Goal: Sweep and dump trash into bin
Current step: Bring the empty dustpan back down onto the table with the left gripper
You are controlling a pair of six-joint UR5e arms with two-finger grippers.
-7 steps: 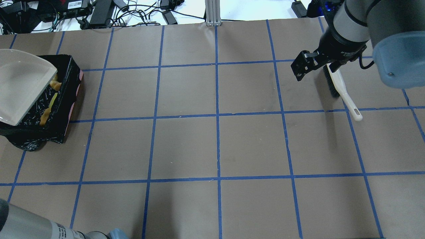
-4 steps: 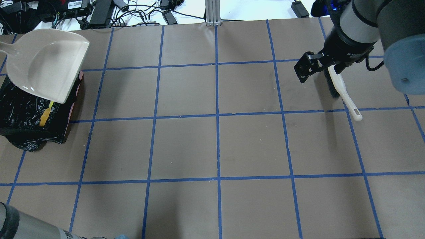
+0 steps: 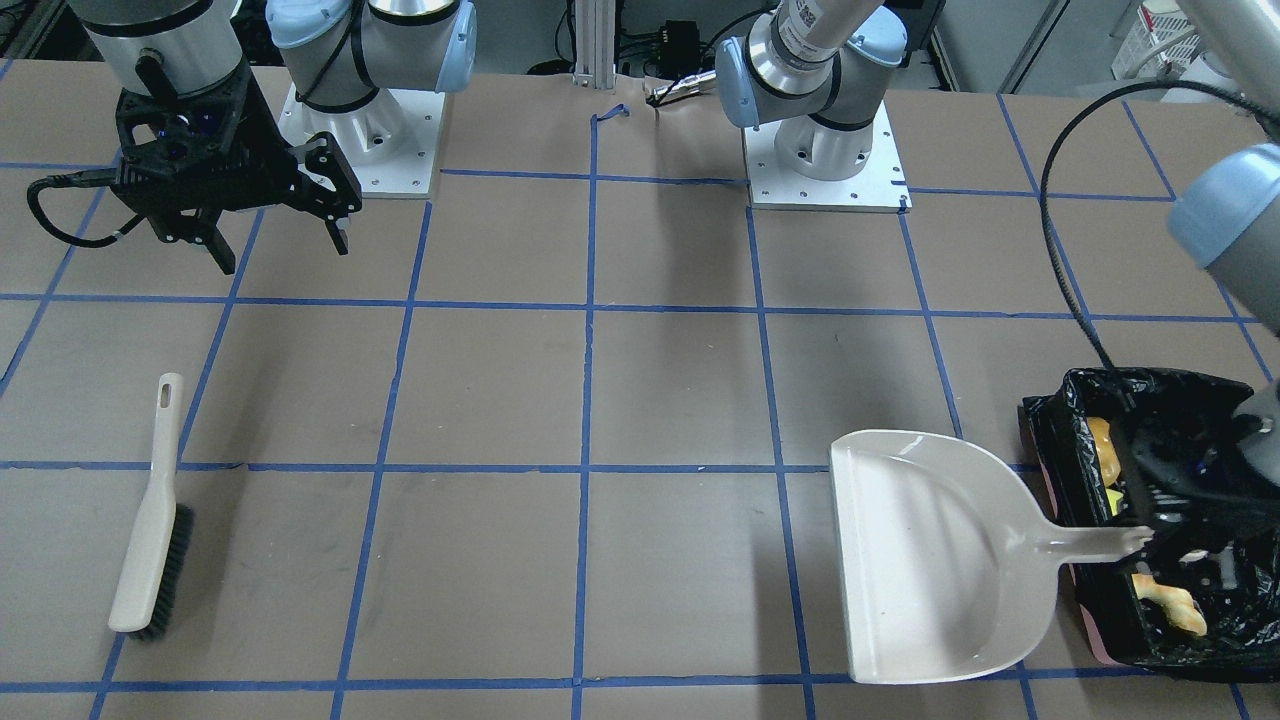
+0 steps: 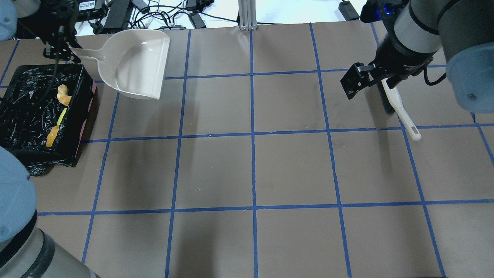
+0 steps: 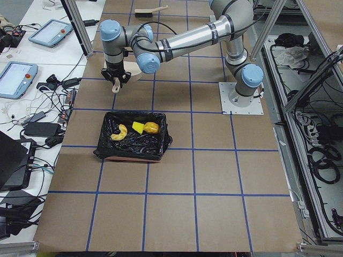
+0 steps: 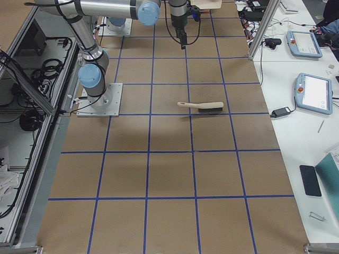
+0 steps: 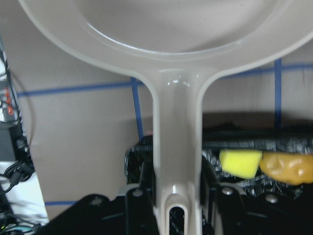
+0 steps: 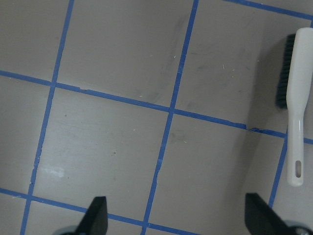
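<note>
Front-facing view: the left gripper pinches the handle end of an empty beige dustpan, whose scoop hangs just beside the bin, on the side toward the table's middle. The bin, a pink-edged box lined with black plastic, sits at the robot's left end of the table and holds the trash. The right gripper hovers near the robot's base with its jaws spread and nothing between them. The hand brush lies flat, well apart from it, farther from the robot. Overhead view: the dustpan sits off the bin's far corner, mouth toward the table's centre. The trash lies in the bin near the left jaws but not between them. Left wrist view: black fingers press both sides of the handle. A yellow sponge and a bread piece rest in the bin below. Right wrist view: the spread fingertips frame bare table, with the brush off to one side. The dump looks done, and the pan seems to be on its way clear of the bin. The next move likely calls for lowering it flat onto the table, clear of the bin, and letting go.
</note>
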